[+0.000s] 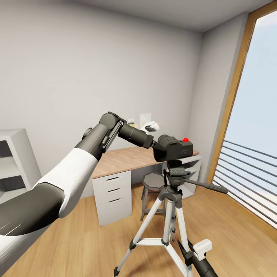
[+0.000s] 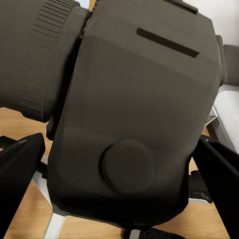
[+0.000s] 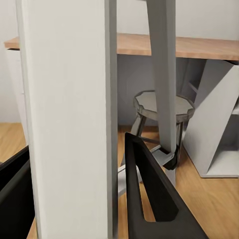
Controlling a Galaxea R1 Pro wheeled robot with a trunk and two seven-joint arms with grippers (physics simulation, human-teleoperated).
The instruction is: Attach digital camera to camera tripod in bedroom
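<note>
The black digital camera, red button on top, is right over the dark head of the camera tripod; whether it touches the head I cannot tell. My left gripper is shut on the camera's left side. In the left wrist view the camera body sits between both black fingers. The pan handle points right. Low down, my right gripper is shut around a silver tripod leg, with a finger on either side of it.
Behind the tripod stands a wood-topped white desk with drawers, and a short grey round stool sits under it. A grey shelf is at the left. The tall wood-framed window runs along the right.
</note>
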